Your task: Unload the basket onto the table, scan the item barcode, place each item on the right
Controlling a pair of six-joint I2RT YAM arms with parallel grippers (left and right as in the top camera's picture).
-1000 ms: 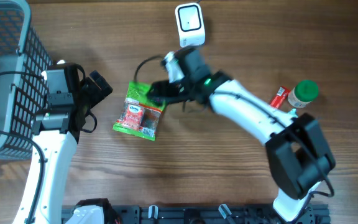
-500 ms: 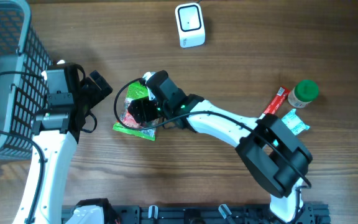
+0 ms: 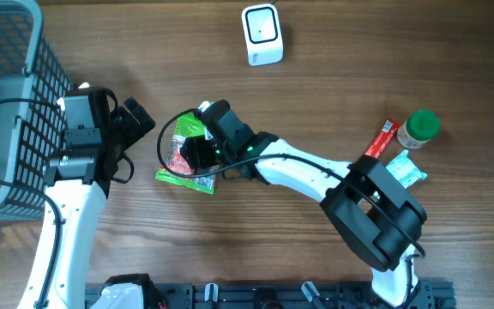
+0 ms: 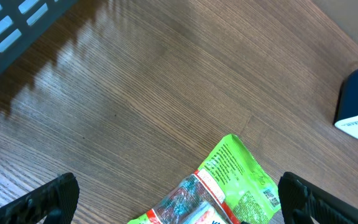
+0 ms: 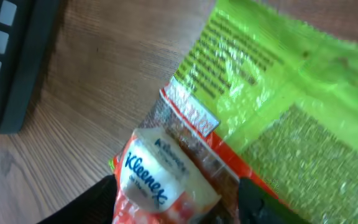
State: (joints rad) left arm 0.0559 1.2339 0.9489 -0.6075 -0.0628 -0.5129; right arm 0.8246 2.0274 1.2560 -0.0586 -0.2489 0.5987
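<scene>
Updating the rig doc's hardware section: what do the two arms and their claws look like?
They are a matching pair. The left arm and right arm have smooth white tubular links joined by bulky black joint housings. The left claw and right claw are all black with blocky fingers. A small green light glows near the right wrist. A thin black cable loops beside it.
</scene>
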